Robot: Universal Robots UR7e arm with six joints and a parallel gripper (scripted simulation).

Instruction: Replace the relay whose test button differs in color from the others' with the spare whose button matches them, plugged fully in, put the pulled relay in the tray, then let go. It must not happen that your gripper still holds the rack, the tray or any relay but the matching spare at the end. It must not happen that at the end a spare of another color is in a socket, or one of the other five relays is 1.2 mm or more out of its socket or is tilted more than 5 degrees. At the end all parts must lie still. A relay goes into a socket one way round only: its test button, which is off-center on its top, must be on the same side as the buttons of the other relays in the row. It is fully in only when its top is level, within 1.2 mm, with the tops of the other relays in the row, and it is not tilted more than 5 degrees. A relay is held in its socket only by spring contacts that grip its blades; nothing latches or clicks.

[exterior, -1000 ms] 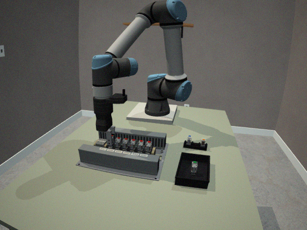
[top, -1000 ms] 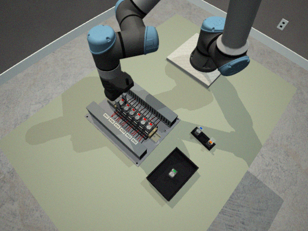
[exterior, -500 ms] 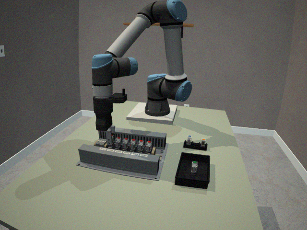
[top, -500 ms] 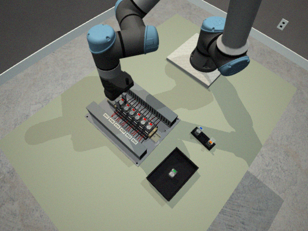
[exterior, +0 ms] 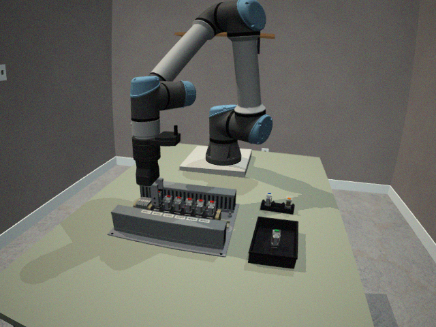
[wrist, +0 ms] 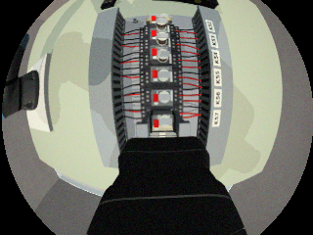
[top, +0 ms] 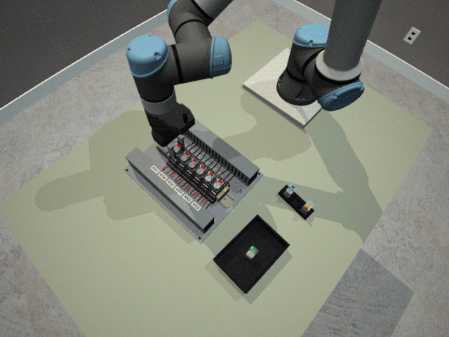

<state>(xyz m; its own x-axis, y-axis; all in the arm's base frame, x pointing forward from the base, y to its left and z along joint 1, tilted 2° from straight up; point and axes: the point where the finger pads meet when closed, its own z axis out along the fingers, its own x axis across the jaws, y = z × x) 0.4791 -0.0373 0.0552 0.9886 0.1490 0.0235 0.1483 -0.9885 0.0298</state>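
My gripper (top: 176, 147) is at the far left end of the relay row (top: 200, 170) on the grey panel and is shut on a red-button relay (top: 176, 148), upright in the end socket position. It also shows in the wrist view (wrist: 160, 123), in line with the row, with its button on the same side as the others. The other relays in the row (exterior: 189, 204) all have red buttons. From the side (exterior: 159, 194), I cannot tell whether its top is level with theirs. A green-button relay (top: 252, 253) lies in the black tray (top: 247, 249).
A small black holder (top: 296, 201) right of the panel carries a blue-button relay (top: 290, 190) and an orange-button relay (top: 306, 207). Grey wire ducts (top: 170, 190) run along both sides of the row. The arm's base stands on a white plate (top: 279, 87) at the back.
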